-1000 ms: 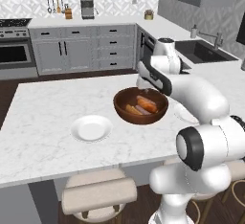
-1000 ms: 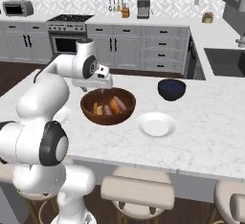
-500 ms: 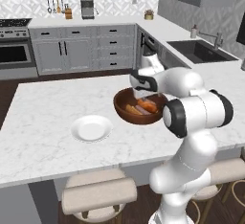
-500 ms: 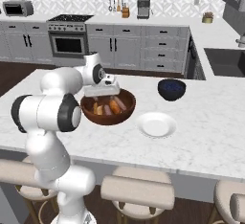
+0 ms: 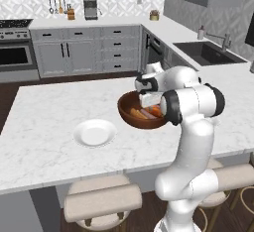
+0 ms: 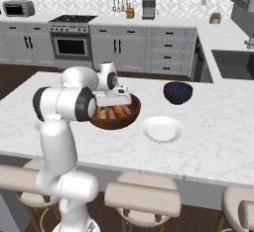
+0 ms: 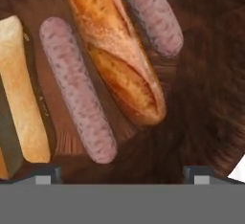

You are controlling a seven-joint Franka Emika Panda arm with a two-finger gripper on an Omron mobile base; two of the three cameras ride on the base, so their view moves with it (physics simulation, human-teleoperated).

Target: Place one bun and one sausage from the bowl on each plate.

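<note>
The dark reddish-brown bowl (image 5: pixel 130 115) (image 6: pixel 130 118) stands mid-island. In the hand view it holds a golden bun (image 7: pixel 117 50), a paler bun (image 7: pixel 21 94) at the left edge, a sausage (image 7: pixel 76 89) between them and another sausage (image 7: pixel 150 15) at the top. My gripper (image 7: pixel 122 175) (image 5: pixel 149 99) (image 6: pixel 118 98) is low over the bowl, open, fingertips (image 7: pixel 45 173) wide apart with nothing between them. An empty white plate (image 5: pixel 95 133) lies left of the bowl. Another empty plate (image 6: pixel 161 129) lies to its right.
A small dark blue bowl (image 6: pixel 178 91) sits behind the right plate. Stools (image 5: pixel 101 203) line the island's near edge. A sink (image 5: pixel 206 52) is in the counter at right, and cabinets and a stove (image 6: pixel 72 40) stand along the back wall.
The arm has folded down and forward, bringing the hand from above the bowl's rim down into the bowl. Bowl and plates have not moved.
</note>
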